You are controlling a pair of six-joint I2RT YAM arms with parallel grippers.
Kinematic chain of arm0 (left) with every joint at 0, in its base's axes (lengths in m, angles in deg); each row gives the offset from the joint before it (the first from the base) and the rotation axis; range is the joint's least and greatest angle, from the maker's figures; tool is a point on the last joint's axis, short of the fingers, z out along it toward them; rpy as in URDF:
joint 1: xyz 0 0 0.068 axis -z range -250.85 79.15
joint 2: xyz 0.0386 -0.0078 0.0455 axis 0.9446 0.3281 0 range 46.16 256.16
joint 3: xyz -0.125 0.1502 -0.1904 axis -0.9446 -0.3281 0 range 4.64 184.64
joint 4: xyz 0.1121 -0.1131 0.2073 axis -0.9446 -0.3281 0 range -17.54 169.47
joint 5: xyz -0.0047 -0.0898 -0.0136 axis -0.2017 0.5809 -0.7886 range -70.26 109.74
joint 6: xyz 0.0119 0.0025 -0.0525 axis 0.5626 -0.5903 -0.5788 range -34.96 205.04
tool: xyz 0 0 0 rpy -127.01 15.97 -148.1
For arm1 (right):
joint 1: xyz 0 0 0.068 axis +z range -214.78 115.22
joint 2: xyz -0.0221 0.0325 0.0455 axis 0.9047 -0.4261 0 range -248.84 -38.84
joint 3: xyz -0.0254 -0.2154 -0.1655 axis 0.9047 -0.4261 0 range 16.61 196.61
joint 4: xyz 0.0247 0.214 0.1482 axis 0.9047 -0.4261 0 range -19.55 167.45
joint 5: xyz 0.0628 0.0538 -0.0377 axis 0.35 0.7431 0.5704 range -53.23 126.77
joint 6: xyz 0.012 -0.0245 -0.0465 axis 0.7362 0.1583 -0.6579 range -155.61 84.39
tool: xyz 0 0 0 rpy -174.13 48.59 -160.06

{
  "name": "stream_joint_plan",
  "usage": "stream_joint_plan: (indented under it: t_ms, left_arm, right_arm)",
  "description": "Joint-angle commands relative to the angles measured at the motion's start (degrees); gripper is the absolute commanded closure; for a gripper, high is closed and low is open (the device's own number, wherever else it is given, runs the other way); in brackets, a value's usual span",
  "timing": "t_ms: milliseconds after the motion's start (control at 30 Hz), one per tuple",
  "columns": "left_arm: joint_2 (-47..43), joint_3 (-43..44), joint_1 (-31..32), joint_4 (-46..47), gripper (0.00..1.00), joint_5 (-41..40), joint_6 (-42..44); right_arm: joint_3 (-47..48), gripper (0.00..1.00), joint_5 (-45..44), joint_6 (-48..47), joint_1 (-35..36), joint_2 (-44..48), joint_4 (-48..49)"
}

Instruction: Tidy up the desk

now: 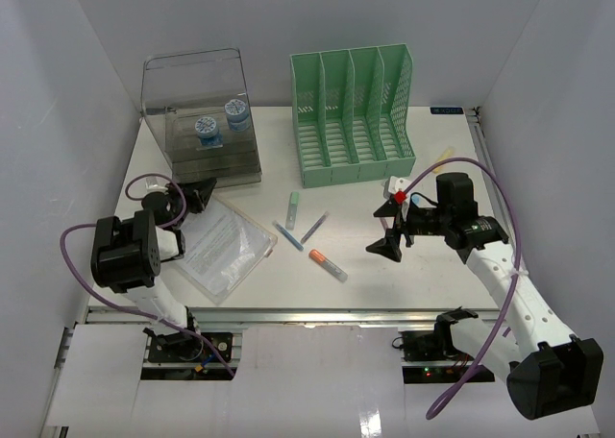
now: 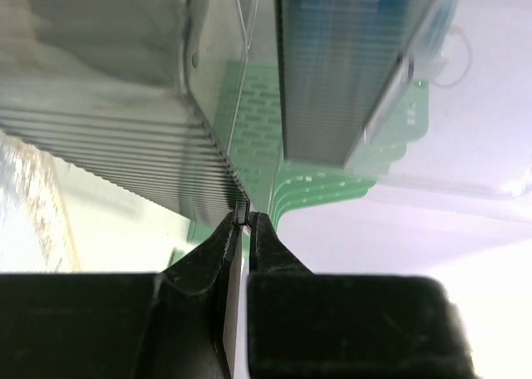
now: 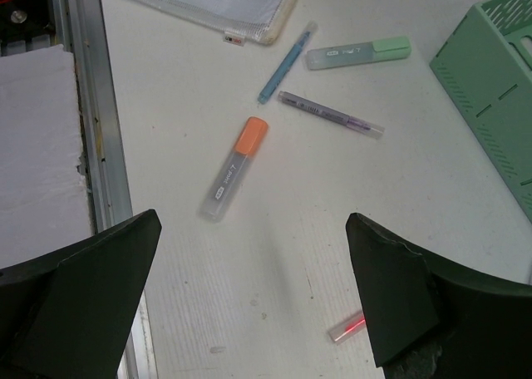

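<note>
The left wrist camera gives me almost nothing sharp: the clear plastic drawer box fills the view as a ribbed blur, and the green slotted file rack behind it is a smear. The left gripper has its tips nearly together with a pale sliver in the slit; I cannot tell whether they grip it. On the right wrist view the top edge cuts off the clear plastic document sleeve and the right edge cuts the rack. A small red-and-clear stick is half hidden behind a finger of the right gripper; I cannot identify it. The label on the orange-capped clear marker is too small to read.
</note>
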Motion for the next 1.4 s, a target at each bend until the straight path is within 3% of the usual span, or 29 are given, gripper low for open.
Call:
stream_joint_plan:
  t_ms: [0, 67, 200, 367, 500, 567, 900, 1000, 1167, 1233, 1367]
  left_arm:
    - [-7.52, -4.75, 0.21, 0.79, 0.95, 0.45, 3.47]
    - [-9.16, -6.26, 0.13, 0.05, 0.9, 0.59, 3.94]
    - [-10.99, -5.45, 0.25, -5.48, 0.55, 0.76, 5.7]
    - [-14.38, -4.02, 0.21, -12.46, 0.35, 2.0, 10.49]
    - [-21.9, -4.52, 0.21, -23.43, 0.29, 1.56, 16.64]
    - [-26.56, -5.15, 0.21, -30.42, 0.21, 0.86, 18.86]
    - [-47.98, -5.56, 2.33, -55.87, 0.19, 0.52, 28.34]
    - [-50.96, -3.81, 8.28, -58.91, 0.19, -0.79, 30.93]
    - [-46.07, 4.32, 26.99, -62.66, 0.19, -13.03, 37.81]
    - [-39.1, 8.8, 36.94, -64.91, 0.19, -18.34, 42.08]
    - [-26.29, 20.87, 47.33, -69.1, 0.21, -29.74, 53.47]
  right_arm:
    - [-1.08, 0.01, -0.19, 0.35, -0.75, 0.95, 2.16]
    - [-1.54, 0.01, -0.45, 0.57, -0.89, 1.01, 2.6]
    - [-2.38, 0.01, -1.57, 2.09, -0.93, 0.51, 4.35]
    - [-2.61, 0.03, -5.34, 4.0, -0.98, -0.83, 4.28]
    - [-4.15, 0.08, -7.82, 4.87, -1.14, -1.48, 4.91]
    - [-4.74, 0.09, -8.62, 5.39, -1.44, -1.63, 5.36]
    - [-6.78, 0.1, -8.75, 9.25, -7.03, -3.99, 8.06]
    - [-7.19, 0.1, -6.19, 8.72, -8.71, -3.17, 7.79]
    - [-8.59, 0.1, -3.45, 6.27, -10.71, -0.17, 6.64]
    - [-8.76, 0.1, -3.11, 5.7, -11.33, 0.62, 6.31]
    - [-8.85, 0.1, -2.5, 5.51, -13.38, 1.51, 6.05]
